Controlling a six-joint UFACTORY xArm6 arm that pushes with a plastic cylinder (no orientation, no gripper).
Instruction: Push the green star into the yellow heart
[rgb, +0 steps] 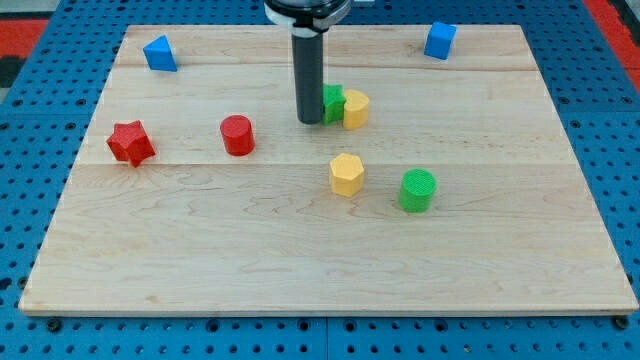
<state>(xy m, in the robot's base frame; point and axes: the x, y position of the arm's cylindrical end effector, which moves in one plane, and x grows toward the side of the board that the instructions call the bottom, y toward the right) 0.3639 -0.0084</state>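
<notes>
The green star (333, 102) lies near the view's top centre of the wooden board (200, 260), partly hidden behind my rod. The yellow heart (356, 108) sits right against the star's right side, touching it. My tip (310, 121) stands on the board at the star's left side, touching or almost touching it.
A yellow hexagon (346, 174) and a green cylinder (418, 190) lie below the heart. A red cylinder (237, 135) and a red star (130, 143) lie to the left. A blue triangular block (159, 53) is at the top left, a blue cube (439, 40) at the top right.
</notes>
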